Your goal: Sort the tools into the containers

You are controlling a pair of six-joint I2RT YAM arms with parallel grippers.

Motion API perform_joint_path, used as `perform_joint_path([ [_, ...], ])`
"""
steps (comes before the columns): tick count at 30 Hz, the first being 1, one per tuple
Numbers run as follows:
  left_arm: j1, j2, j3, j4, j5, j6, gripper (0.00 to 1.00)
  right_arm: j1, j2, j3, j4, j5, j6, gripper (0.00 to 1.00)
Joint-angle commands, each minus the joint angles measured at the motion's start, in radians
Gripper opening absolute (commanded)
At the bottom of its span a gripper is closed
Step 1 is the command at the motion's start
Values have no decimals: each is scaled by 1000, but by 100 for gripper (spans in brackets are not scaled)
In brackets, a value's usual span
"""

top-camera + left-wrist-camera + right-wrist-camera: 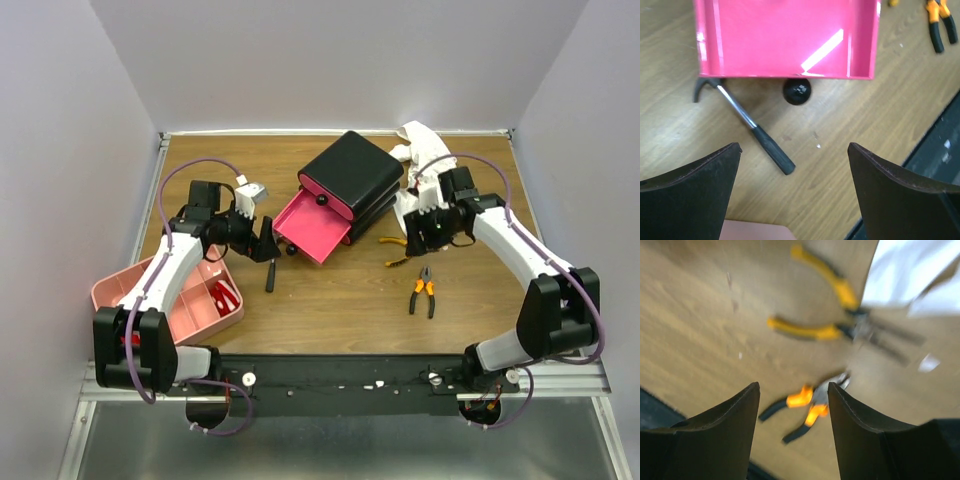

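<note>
Left gripper [794, 147]: we see jaws spread wide, empty; hammer [767, 144] just ahead, before the drawer [785, 40].
Right gripper [794, 386]: jaws parted, empty; pliers [801, 398] beyond.

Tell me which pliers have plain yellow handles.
The pliers nearer the black box; the other pair, farther from it, has orange-and-black handles.

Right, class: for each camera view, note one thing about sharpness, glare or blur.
Top external: sharp, evenly lit. Left wrist: hammer crisp, a white glare streak on the pink drawer. Right wrist: blurred throughout; the yellow-handled pliers and orange-and-black pliers look smeared.
</note>
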Motion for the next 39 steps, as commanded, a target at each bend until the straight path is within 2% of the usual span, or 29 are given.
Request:
perform_joint_path([
  [1,17,-10,7,97,-100,-71,99,2,-54,-82,-140,72,105,67],
  [6,25,-42,33,106,-139,-89,99,1,-61,-134,-182,121,95,73],
  [11,43,-107,36,151,-145,-137,99,1,14,-117,-208,160,99,72],
  [16,51,-197,-5,191,-154,-147,99,1,114,-117,-260,192,-10,68],
  [23,95,-277,-72,200,-140,-187,99,2,169,-132,-220,218,-24,63],
  [27,132,-283,-90,234,-126,-244,99,4,202,-141,-199,221,-41,54],
  [33,177,-262,-92,280,-120,-269,99,30,232,-161,-154,256,-57,51],
  [39,186,-251,-79,304,-120,-273,99,36,231,-195,-85,293,-56,28],
])
